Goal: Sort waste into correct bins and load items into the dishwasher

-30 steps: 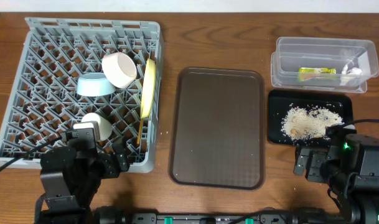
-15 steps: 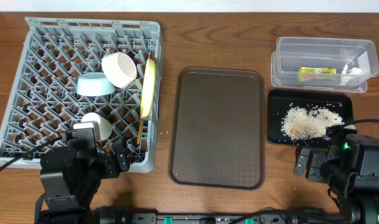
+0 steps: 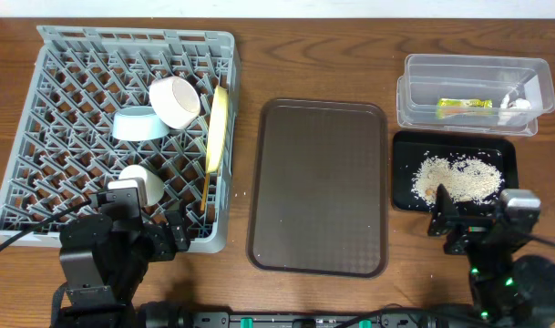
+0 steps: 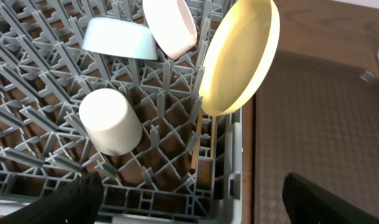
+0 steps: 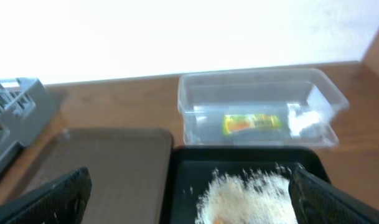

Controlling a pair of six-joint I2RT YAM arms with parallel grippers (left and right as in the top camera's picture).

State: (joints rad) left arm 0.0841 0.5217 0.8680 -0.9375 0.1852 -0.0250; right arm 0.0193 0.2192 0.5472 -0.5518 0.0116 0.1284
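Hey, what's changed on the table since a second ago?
Only the right arm moved: its body swung back toward the near edge of the table, leaving the right gripper open and empty by the black tray. Nothing was grasped or released. The left gripper, dish rack, brown tray, clear tub and crumbs stayed put.

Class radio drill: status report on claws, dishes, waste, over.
Left claw open, at rack. Right claw open, by black tray. Plate, blue bowl, white bowl, cup racked; wrapper in clear tub, crumbs in tray. No obstruction seen.
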